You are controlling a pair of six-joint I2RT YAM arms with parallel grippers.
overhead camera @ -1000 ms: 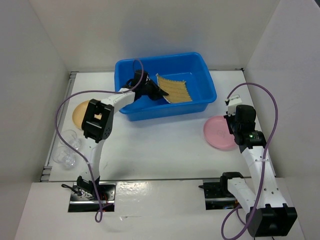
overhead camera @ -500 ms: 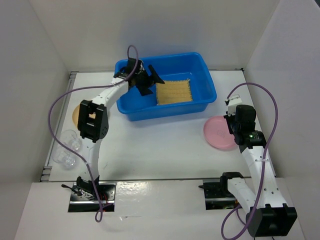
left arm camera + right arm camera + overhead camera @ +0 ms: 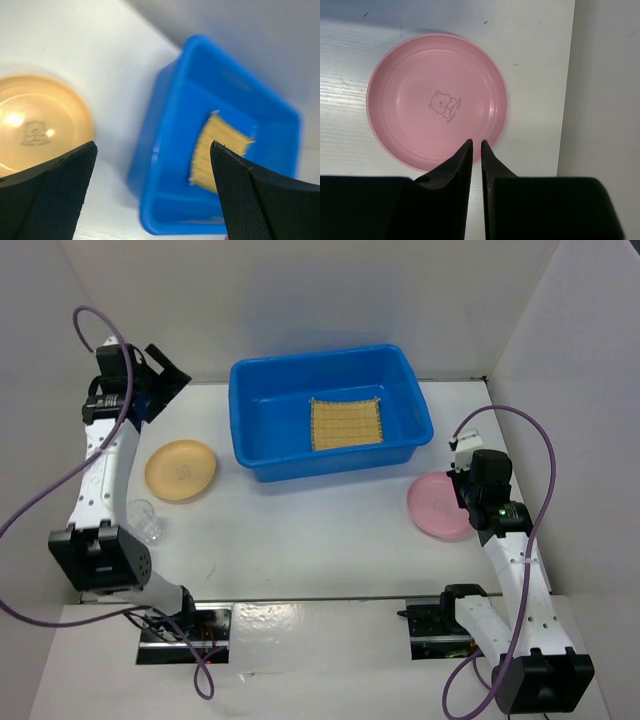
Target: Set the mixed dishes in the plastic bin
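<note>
The left jaws stand wide open with nothing between them, raised above the far left corner of the surface (image 3: 320, 530), close to the back wall. In the left wrist view they frame the tan-orange plate (image 3: 35, 125) on one side and the blue bin (image 3: 170, 165) on the other. The left arm (image 3: 105, 455) reaches up along the left wall to hold them there.

The right jaws are closed to a thin slit and grip nothing that can be seen. In the right wrist view their tips sit over the near rim of the pink plate (image 3: 437, 100); they do not touch it. The plate lies flat on the surface, right side up, with a small bear print in its middle, close to the right wall. The right arm (image 3: 515, 560) stretches out from its base towards it.

In the top view the blue bin (image 3: 330, 355) stands at the far middle of the surface. The woven bamboo mat (image 3: 347, 424) lies flat on its floor, towards its right half. The pink plate (image 3: 440, 505) rests outside the bin, just off its near right corner. The tan-orange plate (image 3: 181, 470) rests left of the bin, apart from it. A clear glass cup (image 3: 148, 522) stands near that plate's near side, beside the left arm.
</note>
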